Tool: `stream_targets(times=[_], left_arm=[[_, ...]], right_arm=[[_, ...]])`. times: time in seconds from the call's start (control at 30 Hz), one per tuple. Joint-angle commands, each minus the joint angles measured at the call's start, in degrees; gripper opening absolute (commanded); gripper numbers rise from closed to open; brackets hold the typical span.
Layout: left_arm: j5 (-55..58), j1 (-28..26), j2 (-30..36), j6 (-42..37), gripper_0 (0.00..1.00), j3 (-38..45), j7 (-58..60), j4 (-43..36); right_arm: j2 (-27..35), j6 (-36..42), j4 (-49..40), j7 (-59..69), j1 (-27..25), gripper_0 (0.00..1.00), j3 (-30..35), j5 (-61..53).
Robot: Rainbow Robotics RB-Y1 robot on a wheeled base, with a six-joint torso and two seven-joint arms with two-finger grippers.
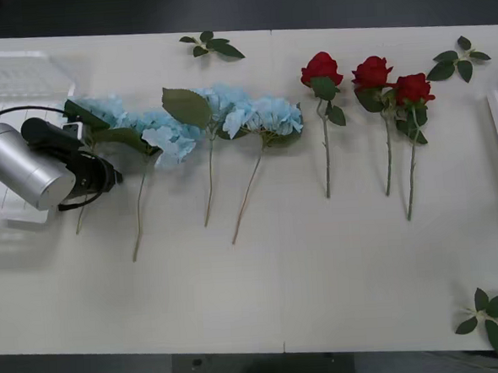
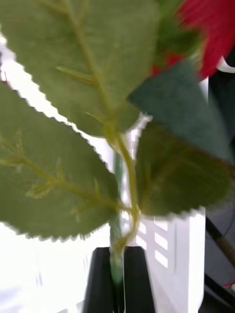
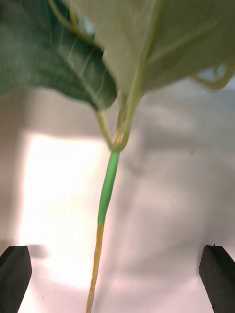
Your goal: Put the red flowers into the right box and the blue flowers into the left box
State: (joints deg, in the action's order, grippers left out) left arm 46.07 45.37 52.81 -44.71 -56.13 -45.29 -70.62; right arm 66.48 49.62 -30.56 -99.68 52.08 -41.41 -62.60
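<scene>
left end effector (image 3: 117, 279) wide open over a blue flower (image 3: 108, 181) stem; right end effector (image 2: 117, 274) clamped on a red flower (image 2: 210, 29) stem over the right box (image 2: 171, 254).

Left pincer (image 3: 117, 279) spread wide, arm low at table's left; right pincer (image 2: 117, 279) clamped.

Front view: overhead, facing the table (image 1: 263, 279). Wrist views: very near stems; apparently only the left matches a front-view spot.

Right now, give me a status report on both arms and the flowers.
Left gripper jaws open over a blue flower stem by the left box. Right gripper shut on a red flower stem. Three red flowers remain on table.
</scene>
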Motion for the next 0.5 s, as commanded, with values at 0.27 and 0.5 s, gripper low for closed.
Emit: stream_targets(times=[0.27, 0.5], left_arm=[[-0.9, -0.1, 2.0, 1.2, 0.0, 0.9, 0.5, 0.4], [-1.0, -0.1, 1.9, 3.0, 0.0, 0.9, 0.9, 0.4]], right_arm=[[0.1, -4.2, 0.3, -1.3, -2.3, 0.79, 0.5, -0.3], [5.0, 7.4, -7.8, -2.2, -1.7, 0.78, 2.5, -8.9]])
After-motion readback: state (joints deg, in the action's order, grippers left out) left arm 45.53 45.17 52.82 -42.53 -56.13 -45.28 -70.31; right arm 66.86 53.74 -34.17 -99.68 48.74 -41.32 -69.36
